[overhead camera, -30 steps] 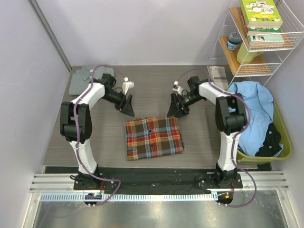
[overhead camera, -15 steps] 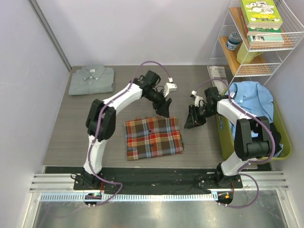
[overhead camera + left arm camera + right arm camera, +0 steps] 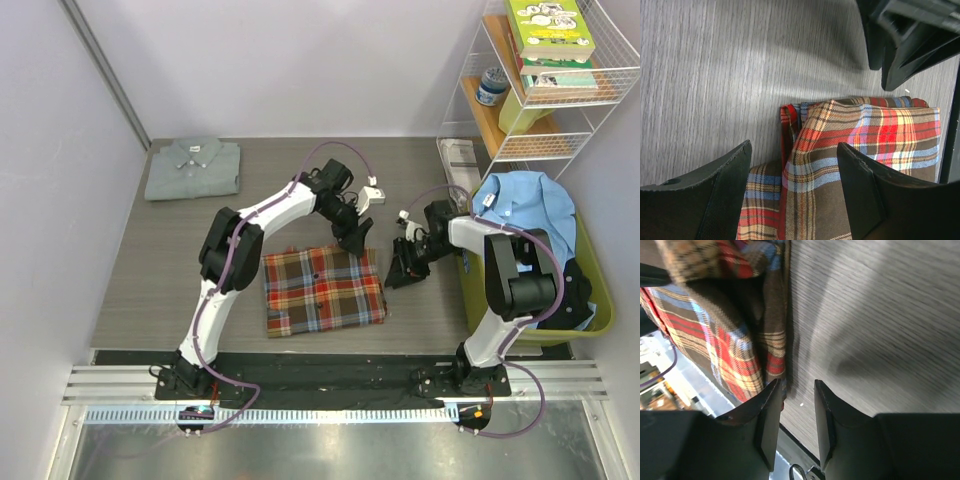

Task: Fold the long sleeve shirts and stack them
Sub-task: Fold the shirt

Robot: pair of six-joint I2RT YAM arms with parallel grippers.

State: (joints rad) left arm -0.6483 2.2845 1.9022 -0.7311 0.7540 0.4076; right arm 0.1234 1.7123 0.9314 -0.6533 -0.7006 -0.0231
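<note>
Your left jaws hang wide open and empty, the layered corner of the folded plaid shirt (image 3: pixel 860 150) lying between and beneath them. Your right jaws are parted narrowly over bare wood-grain counter (image 3: pixel 880 315), the plaid edge just beside them. The smooth grey shirt (image 3: pixel 192 167) lies well apart from both.

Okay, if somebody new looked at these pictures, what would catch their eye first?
The bright plaid flannel shirt, folded square in the middle of the table, stands out first, with the left gripper and right gripper both poised at its far right corner, jaws apart. A pale grey shirt lies folded at the far left corner, and a blue shirt drapes over the green bin on the right.
</note>
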